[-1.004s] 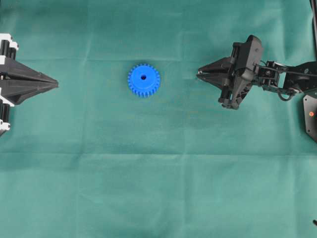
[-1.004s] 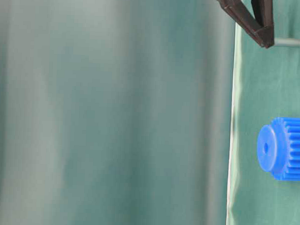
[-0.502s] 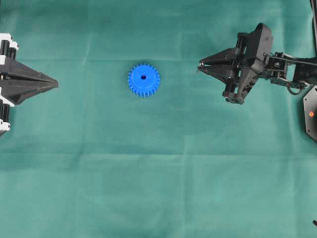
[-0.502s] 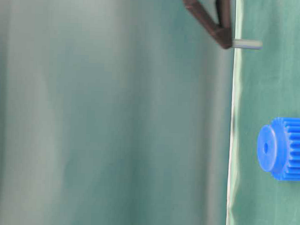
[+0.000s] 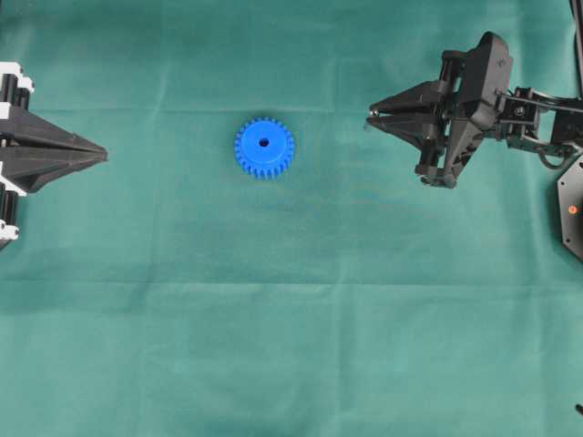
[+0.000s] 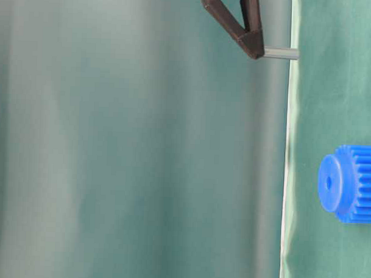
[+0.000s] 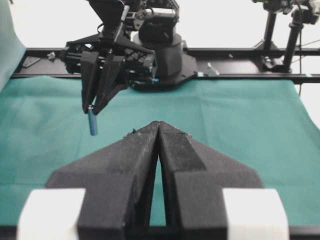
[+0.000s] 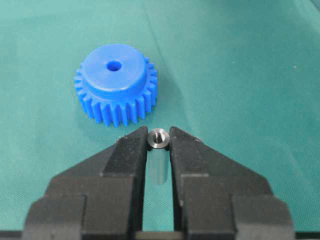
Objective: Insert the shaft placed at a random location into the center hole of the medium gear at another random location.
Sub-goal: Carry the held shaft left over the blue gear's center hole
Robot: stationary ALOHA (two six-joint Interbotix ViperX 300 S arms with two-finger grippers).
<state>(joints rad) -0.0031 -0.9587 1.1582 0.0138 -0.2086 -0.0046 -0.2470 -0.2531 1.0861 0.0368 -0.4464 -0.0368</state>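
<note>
The medium gear [image 5: 264, 147] [image 6: 351, 183] [image 8: 116, 82] lies flat on the green cloth, blue and toothed, with its center hole [image 5: 264, 142] [image 8: 114, 65] facing up. My right gripper [image 5: 369, 123] [image 8: 159, 132] is shut on the shaft [image 6: 280, 52] [image 7: 93, 122] [image 8: 159, 139]. This small silver pin hangs downward from the fingertips, lifted off the cloth and well to the right of the gear. My left gripper [image 5: 102, 155] [image 7: 158, 125] rests shut and empty at the left edge, pointing toward the gear.
Green cloth [image 5: 291, 319] covers the whole table. A black base plate [image 5: 572, 214] sits at the right edge. In the left wrist view a black frame rail [image 7: 250, 51] and camera stands [image 7: 270, 30] run along the far side behind the right arm.
My right gripper has lifted the shaft off the cloth and drifted slightly up in the overhead view. The gear and my left gripper have not moved.
</note>
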